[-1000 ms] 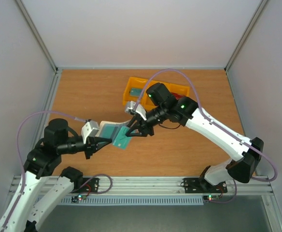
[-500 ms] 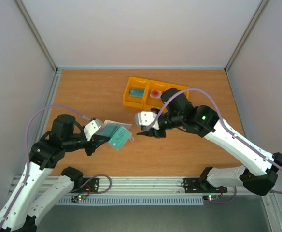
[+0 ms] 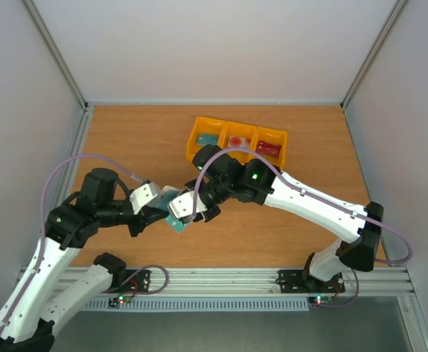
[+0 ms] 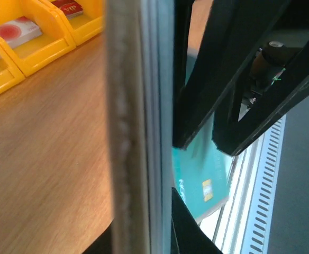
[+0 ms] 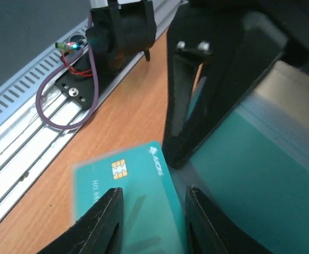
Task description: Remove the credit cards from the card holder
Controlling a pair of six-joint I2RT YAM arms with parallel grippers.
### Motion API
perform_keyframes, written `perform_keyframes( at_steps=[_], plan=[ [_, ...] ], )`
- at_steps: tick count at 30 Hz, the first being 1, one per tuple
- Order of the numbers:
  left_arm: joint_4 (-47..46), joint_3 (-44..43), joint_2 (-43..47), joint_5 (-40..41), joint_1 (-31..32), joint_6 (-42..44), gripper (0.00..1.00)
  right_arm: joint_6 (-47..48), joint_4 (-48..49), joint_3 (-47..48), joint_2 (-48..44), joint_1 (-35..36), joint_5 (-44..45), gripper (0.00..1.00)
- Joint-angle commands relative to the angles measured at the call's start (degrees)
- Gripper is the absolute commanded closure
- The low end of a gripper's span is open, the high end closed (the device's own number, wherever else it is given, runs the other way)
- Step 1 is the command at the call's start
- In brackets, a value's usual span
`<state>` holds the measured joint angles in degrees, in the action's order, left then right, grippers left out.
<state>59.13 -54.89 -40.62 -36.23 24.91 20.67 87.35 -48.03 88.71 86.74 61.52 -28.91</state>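
My left gripper [image 3: 150,215] is shut on the cream-beige card holder [image 3: 167,199], which it holds on edge above the table. In the left wrist view the card holder's edge [image 4: 136,127] fills the middle. A teal credit card [image 3: 179,222] sticks out of the holder's lower end; its chip shows on the teal card [image 5: 125,180] in the right wrist view. My right gripper [image 5: 152,197] is open, one finger on each side over that card. Three more credit cards lie in the yellow tray.
The yellow three-compartment tray [image 3: 236,155] stands at the back of the table, holding a teal card [image 3: 208,139], a red-and-white card [image 3: 237,141] and a dark red card [image 3: 267,149]. The metal rail with cables [image 5: 43,114] runs along the table's near edge.
The right gripper drew away to the right half a second ago and has come back left onto the teal card. The left arm has kept the holder about where it was.
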Motion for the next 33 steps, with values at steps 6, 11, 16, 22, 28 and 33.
perform_keyframes(
  at_steps=[6,11,16,22,28,33],
  plan=[
    [5.15,-4.57,-1.12,-5.68,0.58,8.28,1.00,0.95,1.34,3.11,4.50,0.60,16.44,0.70],
    [5.07,-7.69,-2.29,-3.87,0.59,6.54,1.00,3.82,2.87,-2.38,4.86,0.54,29.51,0.71],
    [4.84,-8.33,-2.64,-4.00,0.58,2.93,1.00,2.54,8.99,-9.39,0.28,0.23,31.66,0.70],
    [0.96,-5.40,-2.72,2.64,0.58,-2.58,1.00,-1.39,13.91,-14.85,-7.26,0.13,23.53,0.68],
    [0.06,-5.79,-3.53,10.65,0.59,-1.98,1.00,-2.63,10.62,-15.69,-13.20,0.48,9.94,0.62],
    [0.33,-5.57,-3.68,10.09,0.61,-0.44,1.00,-6.18,3.48,-9.15,-13.57,0.45,-3.80,0.62]
  ],
)
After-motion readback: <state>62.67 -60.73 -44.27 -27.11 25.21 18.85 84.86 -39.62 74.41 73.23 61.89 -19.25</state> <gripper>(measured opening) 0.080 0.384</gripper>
